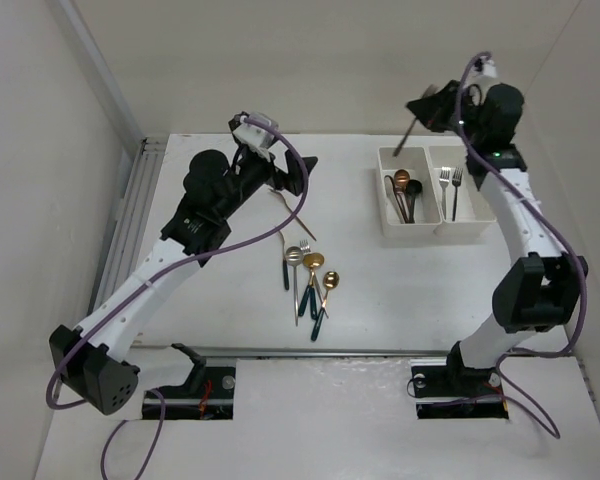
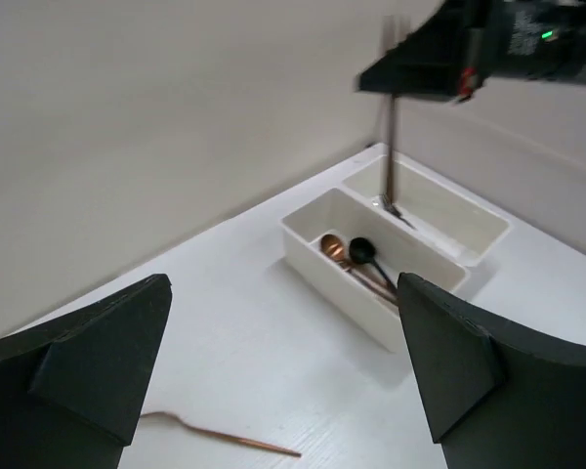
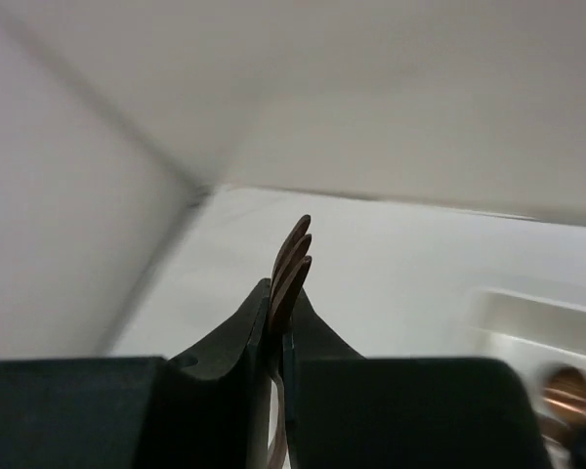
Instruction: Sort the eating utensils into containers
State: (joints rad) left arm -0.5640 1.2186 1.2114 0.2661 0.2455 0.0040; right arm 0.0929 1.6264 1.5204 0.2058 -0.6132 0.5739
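A brown fork [image 1: 411, 127] hangs pinched in the closed right hand [image 1: 427, 108], above the tray's [image 1: 420, 233] far end: this looks like the delivery step. Next it likely needs lowering over the right compartment, where two forks [image 1: 450, 182] lie, then release (the left one holds spoons [image 1: 408, 190], at least two). About seven utensils [image 1: 308, 280] lie on the counter [image 1: 380, 300]; the left hand [image 1: 301, 176] gapes empty near them.

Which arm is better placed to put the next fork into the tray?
Right: the right fingers grip a brown fork above the white tray; the left fingers stand open, empty, farther away.
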